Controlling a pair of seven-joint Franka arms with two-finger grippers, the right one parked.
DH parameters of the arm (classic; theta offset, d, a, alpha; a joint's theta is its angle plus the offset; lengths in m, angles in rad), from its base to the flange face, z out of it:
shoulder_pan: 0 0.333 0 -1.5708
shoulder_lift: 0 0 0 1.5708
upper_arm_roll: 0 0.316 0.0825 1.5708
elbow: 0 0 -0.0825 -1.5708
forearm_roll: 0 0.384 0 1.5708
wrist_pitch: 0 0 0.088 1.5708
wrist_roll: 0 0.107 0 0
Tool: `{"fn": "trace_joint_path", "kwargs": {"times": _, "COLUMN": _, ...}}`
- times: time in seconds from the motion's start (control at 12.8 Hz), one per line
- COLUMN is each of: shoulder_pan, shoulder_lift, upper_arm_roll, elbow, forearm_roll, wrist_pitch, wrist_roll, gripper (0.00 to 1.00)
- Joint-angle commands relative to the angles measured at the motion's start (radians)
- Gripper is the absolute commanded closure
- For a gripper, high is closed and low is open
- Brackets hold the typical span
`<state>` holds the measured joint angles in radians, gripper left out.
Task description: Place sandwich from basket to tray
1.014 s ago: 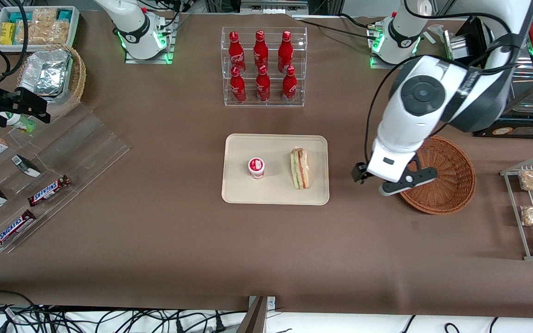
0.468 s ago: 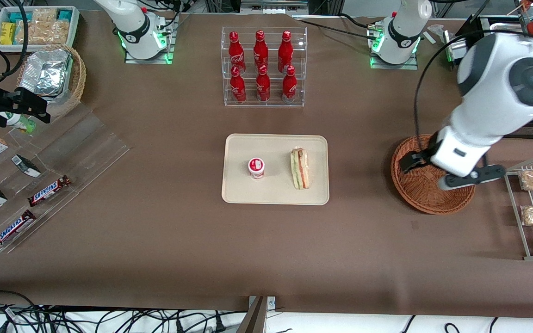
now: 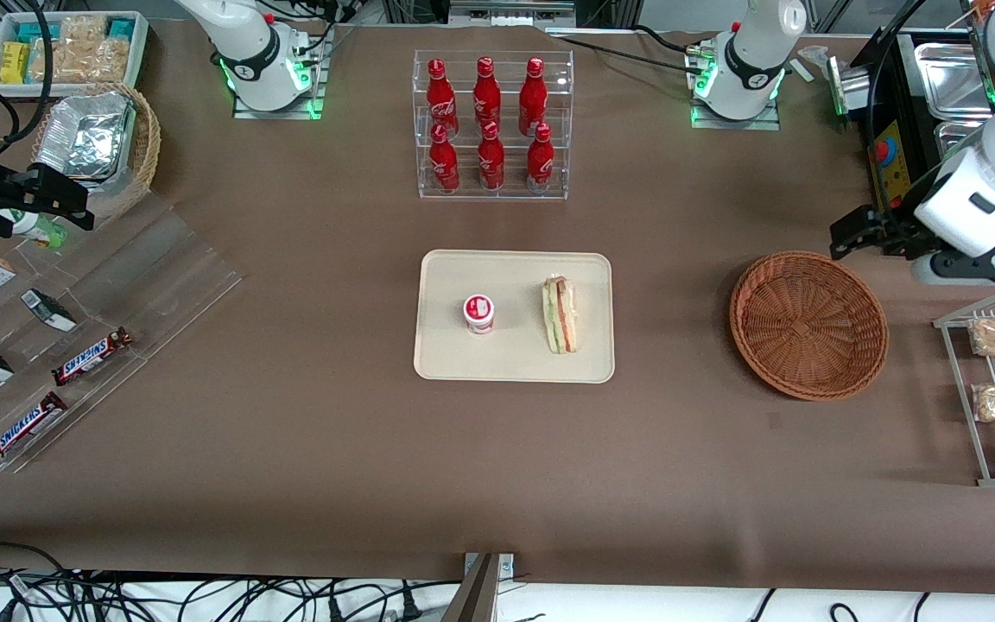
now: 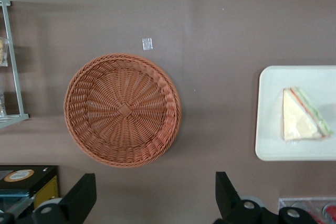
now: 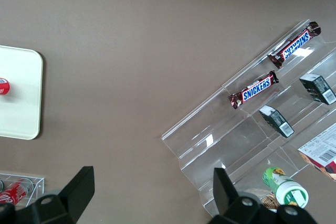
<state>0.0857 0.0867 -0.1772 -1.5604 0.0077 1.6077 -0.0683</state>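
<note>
Starting nearest the front camera, I see the basket sitting empty on the brown table, nothing on its woven floor in either the front or the left wrist view. At about the same depth, toward the middle of the table, the tray holds the sandwich, lying on its side in clear wrap near the tray's basket-side rim, well apart from a small red-and-white cup that shares the tray. So I judge the transfer done.

If I had to handle the sandwich again, I would expect it to be light and soft: the bread would squash under a hard pinch, and the wrap looks slick (a firm squeeze could shove the filling out). I would take it across the flat bread faces near the thick middle of the wedge, with gentle pressure, not at the thin tip.

Farther from the camera than the basket, my gripper hangs in the air toward the working arm's end, clear of everything, fingers spread wide and holding nothing. Farthest off stands the rack of red bottles.
</note>
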Motion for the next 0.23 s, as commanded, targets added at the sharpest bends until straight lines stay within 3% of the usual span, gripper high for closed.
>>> {"fn": "trace_joint_path", "kwargs": {"times": 0.0, "shoulder_pan": -0.020, "shoulder_lift": -0.028, "upper_arm_roll": 0.021, "elbow": -0.012, "forearm_roll": -0.018, "wrist_pitch": -0.034, "wrist_roll": 0.087, "gripper": 0.00}}
{"fn": "trace_joint_path", "kwargs": {"times": 0.16, "shoulder_pan": -0.018, "shoulder_lift": -0.033, "upper_arm_roll": 0.019, "elbow": -0.012, "forearm_roll": -0.021, "wrist_pitch": -0.034, "wrist_roll": 0.113, "gripper": 0.00}}
